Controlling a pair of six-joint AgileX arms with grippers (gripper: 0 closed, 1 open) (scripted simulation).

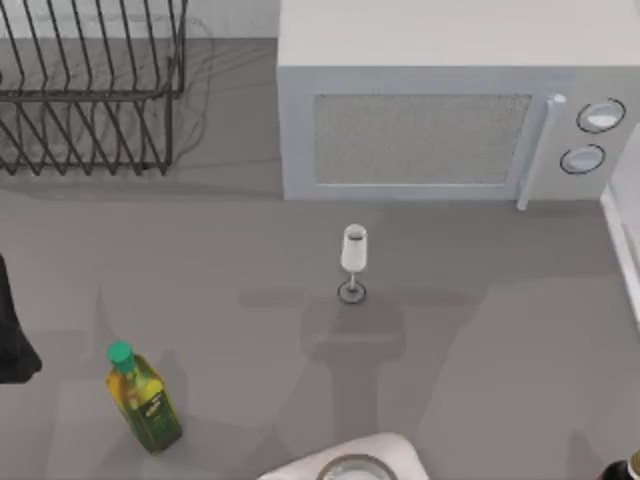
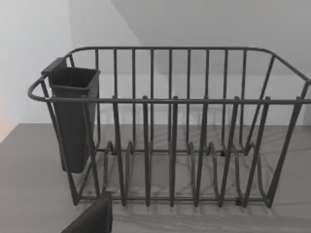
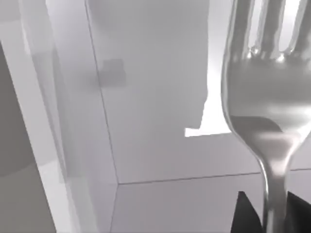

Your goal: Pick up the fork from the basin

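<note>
Looking down from the top view: grey counter carrying a white microwave along the back edge toward the right corner, a dark wire dish rack at the back left corner, a small clear wine glass upright near the middle, and a green-capped oil bottle tilted near the front left corner. Pale rounded rim of a basin cut by the front edge. Dark piece of the left arm at the left edge; fingers out of frame here, so cannot tell their state from above.

Turning to the left wrist view: dish rack seen side-on, upright wires and plate slots, with a dark cutlery cup hooked on one end wall. Dark corner of the left gripper low in the frame, clear of the rack; open or closed, cannot tell.

Turning to the right wrist view: fork very close, tines pointing away from the camera, neck running down between the two dark fingertips of the right gripper, clamped on the handle. Pale flat walls meeting in a corner behind it; lifted clear of those surfaces.
</note>
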